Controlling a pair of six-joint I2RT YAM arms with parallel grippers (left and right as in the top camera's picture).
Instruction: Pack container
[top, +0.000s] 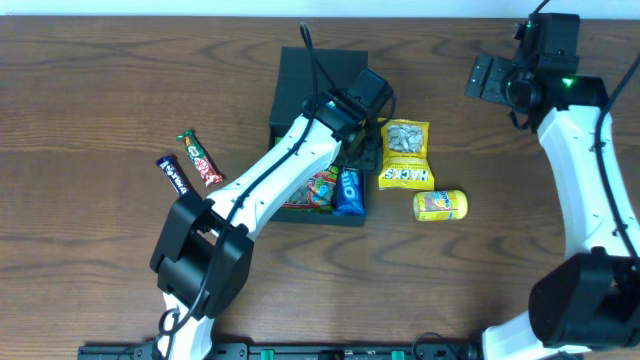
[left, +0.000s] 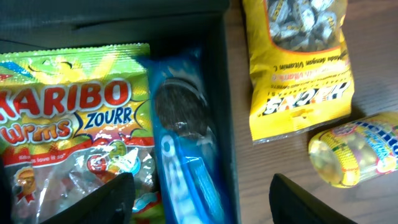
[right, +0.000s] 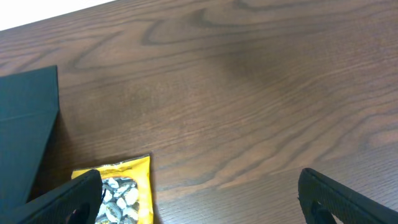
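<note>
The dark container (top: 300, 85) sits at the table's middle with its lid flap open; its right wall shows in the left wrist view (left: 227, 93). Inside lie a Haribo worms bag (left: 68, 118) and a blue Oreo pack (left: 186, 137), also seen from overhead (top: 349, 189). My left gripper (left: 202, 202) is open and empty, hovering over the container's right edge above the Oreo pack. A yellow Hacks candy bag (top: 405, 155) and a yellow candy jar (top: 441, 205) lie right of the container. My right gripper (right: 199, 196) is open and empty, high at the far right.
Two snack bars, one red-green (top: 200, 158) and one dark blue (top: 174, 175), lie on the wood table left of the container. The Hacks bag's top also shows in the right wrist view (right: 121, 186), beside the container's lid (right: 28, 118).
</note>
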